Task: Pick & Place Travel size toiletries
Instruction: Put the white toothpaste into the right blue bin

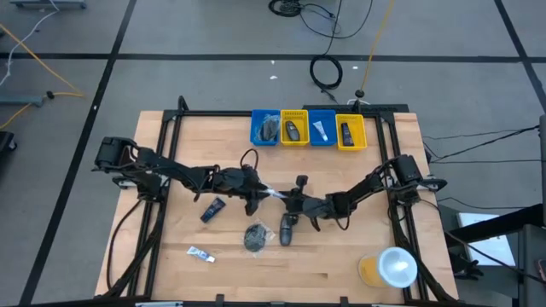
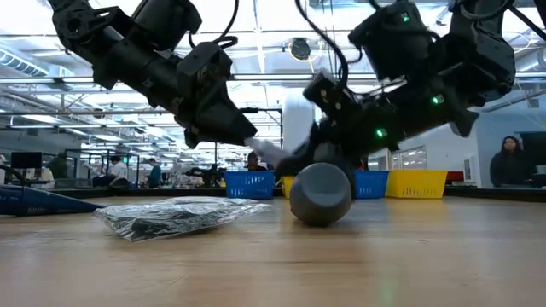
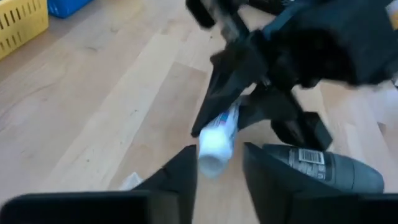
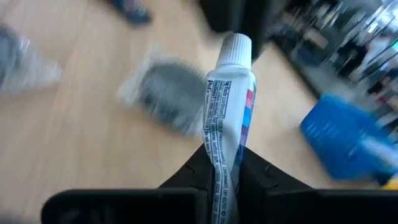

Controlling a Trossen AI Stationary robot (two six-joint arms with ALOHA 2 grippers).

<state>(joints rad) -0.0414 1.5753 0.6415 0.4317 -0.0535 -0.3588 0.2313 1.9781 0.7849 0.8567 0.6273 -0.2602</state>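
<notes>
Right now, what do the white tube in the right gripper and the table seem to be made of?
White tube: looks like soft plastic with a printed, slightly glossy skin; it is pinched flat where the right gripper holds its crimped end, and it has a ribbed white cap. The left gripper is open at its cap.
Table: light wood, seemingly joined planks, with visible grain and seams.

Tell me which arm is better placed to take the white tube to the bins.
Right: the right gripper already clamps the white tube. The left gripper is open at its cap, holding nothing.
</notes>
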